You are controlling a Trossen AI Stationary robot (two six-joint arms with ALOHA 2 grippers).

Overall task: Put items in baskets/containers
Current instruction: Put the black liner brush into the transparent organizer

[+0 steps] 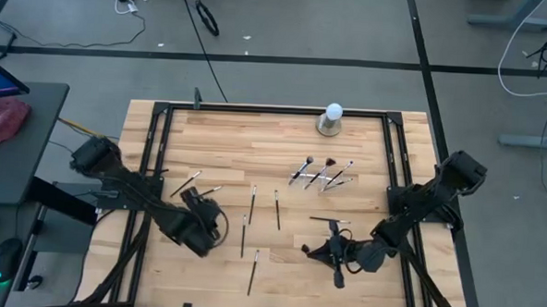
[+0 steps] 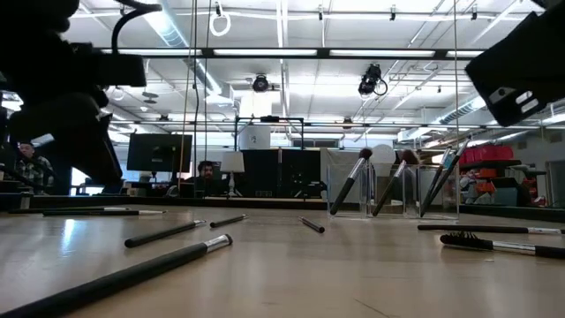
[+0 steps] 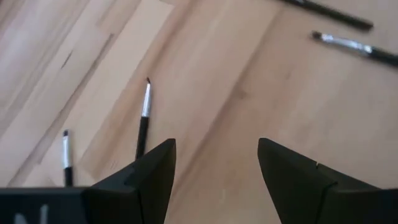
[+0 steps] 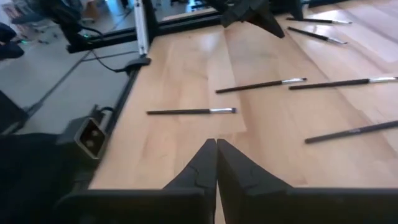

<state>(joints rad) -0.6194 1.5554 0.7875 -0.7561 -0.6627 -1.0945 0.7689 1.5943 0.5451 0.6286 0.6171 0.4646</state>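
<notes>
Several brushes (image 1: 253,204) lie loose on the table (image 1: 256,139) in the high view, most in a scatter at its middle, while 4 or so already stand in the clear holder (image 1: 321,177) toward the far side, near a white ball on a grey base (image 1: 331,120). There the left gripper (image 1: 206,226) hangs over the near left part of the table, just beside 2 brushes lying end to end, and the right gripper (image 1: 336,256) is raised at the near right, close to a brush with a dark head (image 1: 331,221). The low view shows the holder (image 2: 393,184) upright with brush handles leaning in it, loose brushes across the foreground, and a person seated in the room behind. In the left wrist view the fingers (image 3: 152,171) stand wide apart with nothing between them, above bare wood; 2 short brushes (image 3: 144,115) lie just off to one side. In the right wrist view the fingers (image 4: 202,165) are pressed together and hold nothing, with 6 or so brushes lying beyond. The step in hand looks like the left arm's reach for a brush. To do it well, the pincer should centre over 1 handle, fingers set across it, and close at mid-handle so the brush neither rolls nor tips.
</notes>
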